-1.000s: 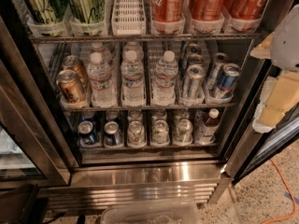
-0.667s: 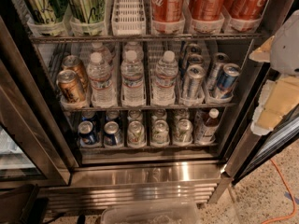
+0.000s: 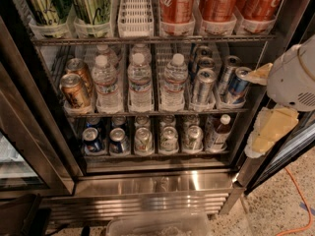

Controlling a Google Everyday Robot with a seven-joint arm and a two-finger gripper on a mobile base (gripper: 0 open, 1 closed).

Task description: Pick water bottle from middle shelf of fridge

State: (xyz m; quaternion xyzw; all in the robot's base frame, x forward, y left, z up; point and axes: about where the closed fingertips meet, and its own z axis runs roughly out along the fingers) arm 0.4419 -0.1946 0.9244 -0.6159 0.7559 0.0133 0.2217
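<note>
Off to the right of the open fridge (image 3: 49,132), just outside its door frame, sits the gripper (image 3: 268,117), roughly level with the middle shelf (image 3: 147,113) and not touching anything on it. It's spread wide open. It's got nothing in it as far as I can see.

Left of the gripper on that shelf, closest first: a blue can (image 3: 237,85), then silver cans (image 3: 203,85) leaning in their lanes, then the water bottle (image 3: 173,82) standing upright at the front of its white tray. Two more bottles (image 3: 140,82) stand further left beside it, same white caps, same pale labels, with others lined up behind. Furthest from the gripper are the bronze cans (image 3: 74,90), tilted.

Up and left of the gripper, the top rack has tall red cola cans (image 3: 177,4), an empty white tray (image 3: 135,9) and green cans (image 3: 91,1). Down and left, the bottom rack holds short cans (image 3: 142,139) plus a small dark bottle (image 3: 216,132) with a white cap at the end nearest the gripper.

Below that is the shiny steel base (image 3: 152,183), with a clear plastic bin (image 3: 157,225) on the floor in front of it. An orange cable (image 3: 300,191) runs across the floor under the gripper.
</note>
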